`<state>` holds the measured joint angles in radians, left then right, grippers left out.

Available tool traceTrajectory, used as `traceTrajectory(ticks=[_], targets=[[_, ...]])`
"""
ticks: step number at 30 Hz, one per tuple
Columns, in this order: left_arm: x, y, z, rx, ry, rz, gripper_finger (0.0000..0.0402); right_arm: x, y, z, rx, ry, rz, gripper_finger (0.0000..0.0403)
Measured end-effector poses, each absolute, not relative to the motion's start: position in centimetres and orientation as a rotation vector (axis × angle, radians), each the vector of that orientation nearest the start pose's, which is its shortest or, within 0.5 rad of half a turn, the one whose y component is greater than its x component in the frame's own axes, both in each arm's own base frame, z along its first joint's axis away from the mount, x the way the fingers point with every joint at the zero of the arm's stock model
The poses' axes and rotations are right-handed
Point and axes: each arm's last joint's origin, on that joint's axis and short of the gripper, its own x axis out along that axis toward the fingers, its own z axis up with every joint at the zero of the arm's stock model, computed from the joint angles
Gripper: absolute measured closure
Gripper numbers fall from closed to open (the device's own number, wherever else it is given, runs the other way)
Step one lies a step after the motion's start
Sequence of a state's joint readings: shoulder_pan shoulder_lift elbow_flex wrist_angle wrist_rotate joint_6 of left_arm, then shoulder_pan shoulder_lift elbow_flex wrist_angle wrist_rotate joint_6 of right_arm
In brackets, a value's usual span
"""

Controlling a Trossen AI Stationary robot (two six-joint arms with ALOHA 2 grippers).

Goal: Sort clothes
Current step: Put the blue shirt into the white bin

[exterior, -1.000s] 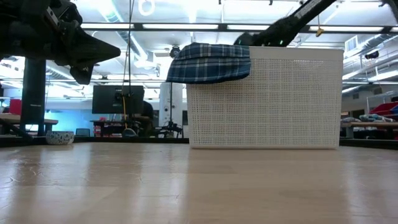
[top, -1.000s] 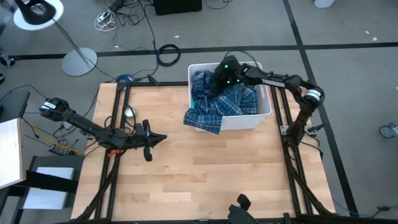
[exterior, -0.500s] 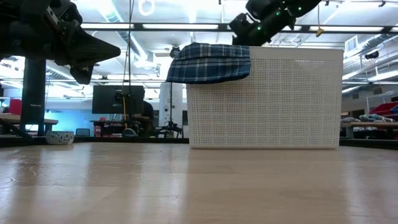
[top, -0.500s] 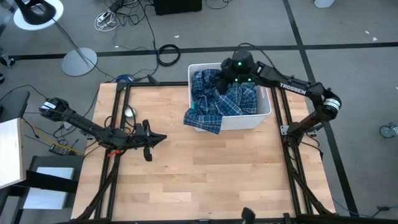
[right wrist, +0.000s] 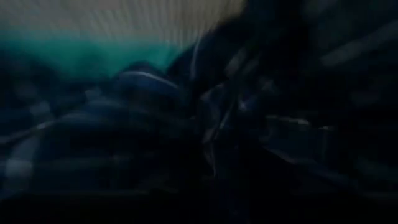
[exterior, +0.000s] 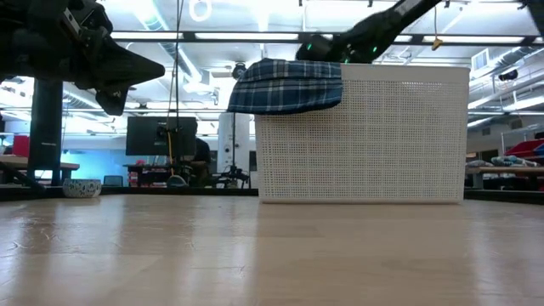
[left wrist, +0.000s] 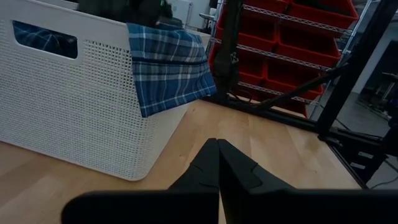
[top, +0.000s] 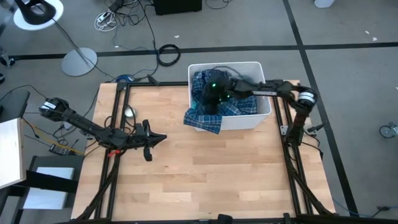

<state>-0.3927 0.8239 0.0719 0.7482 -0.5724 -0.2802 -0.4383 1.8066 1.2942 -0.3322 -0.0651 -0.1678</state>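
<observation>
A white perforated bin (top: 264,112) sits at the far edge of a wooden table (top: 205,168). Red shelving (left wrist: 292,37) stands behind. Cables (top: 168,55) and what may be a lamp base (top: 79,62) lie on the floor.

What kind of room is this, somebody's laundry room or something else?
More likely a robotics lab or workshop than a home: red parts bins on shelving stand beyond the wooden table, loose cables lie on the grey floor, and long ceiling lights hang overhead.
</observation>
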Motion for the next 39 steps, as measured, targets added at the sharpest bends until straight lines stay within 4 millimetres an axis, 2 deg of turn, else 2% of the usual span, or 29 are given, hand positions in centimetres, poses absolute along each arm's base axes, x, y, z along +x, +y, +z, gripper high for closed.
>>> traceTrajectory(ticks=[4, 7, 10, 13, 16, 25, 30, 39], targets=[[14.7, -4.4, 17.3, -0.276, -0.019, 0.179, 0.0400, 36.3, -16.5, 18.4, -0.019, 0.985, -0.326, 0.0289], [14.7, -4.4, 17.3, -0.274, -0.016, 0.180, 0.0400, 36.5, -16.7, 16.5, -0.076, 1.064, -0.388, 0.0289], [14.7, -4.4, 17.3, -0.274, -0.016, 0.180, 0.0400, 36.4, -16.9, 15.9, -0.115, 1.112, -0.457, 0.0289], [14.7, -4.4, 17.3, -0.273, -0.014, 0.180, 0.0400, 36.1, -17.0, 16.5, -0.146, 1.116, -0.511, 0.0289], [14.7, -4.4, 17.3, -0.273, -0.015, 0.180, 0.0400, 35.5, -16.8, 18.0, -0.157, 1.096, -0.527, 0.0289], [14.7, -4.4, 17.3, -0.273, -0.015, 0.180, 0.0400, 33.3, -15.9, 25.7, -0.181, 0.877, -0.589, 0.0289], [14.7, -4.4, 17.3, -0.273, -0.015, 0.180, 0.0400, 31.9, -14.9, 29.2, -0.163, 0.766, -0.591, 0.0289], [14.7, -4.4, 17.3, -0.273, -0.015, 0.180, 0.0400, 29.3, -11.2, 33.9, 0.028, 0.583, -0.326, 0.0289]])
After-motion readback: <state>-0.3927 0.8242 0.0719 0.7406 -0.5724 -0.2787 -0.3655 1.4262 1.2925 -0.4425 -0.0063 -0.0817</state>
